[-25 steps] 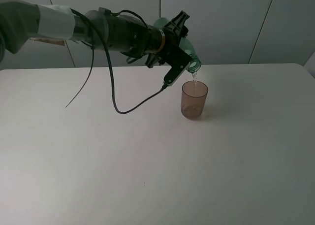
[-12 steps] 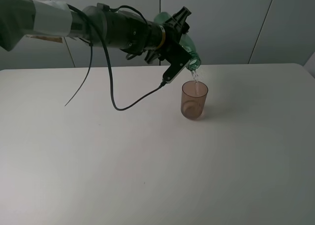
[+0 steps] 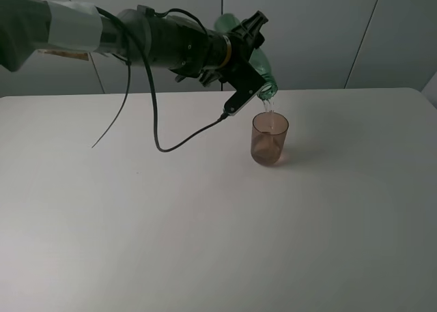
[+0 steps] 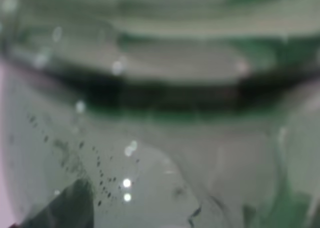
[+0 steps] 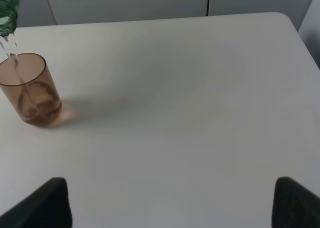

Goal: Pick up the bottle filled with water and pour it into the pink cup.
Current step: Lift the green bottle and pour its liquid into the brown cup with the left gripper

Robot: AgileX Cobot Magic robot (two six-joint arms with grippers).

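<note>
My left gripper [image 3: 251, 59] is shut on the green-tinted bottle [image 3: 263, 72] and holds it tilted, neck down, over the pink cup [image 3: 270, 140]. A thin stream of water runs from the bottle's mouth [image 3: 268, 90] into the cup, which stands upright on the white table [image 3: 205, 223]. The left wrist view is filled by a blurred close-up of the bottle [image 4: 160, 138]. The right wrist view shows the cup [image 5: 30, 91] and the bottle's mouth [image 5: 7, 11] above it. My right gripper [image 5: 175, 205] is open and empty, well away from the cup.
A black cable [image 3: 157, 131] hangs in a loop from the left arm over the table's back left. Grey wall panels [image 3: 307, 32] stand behind the table's far edge.
The left arm has turned slightly, so the bottle tips a little steeper. Water keeps running into the cup. The cup has not moved.
</note>
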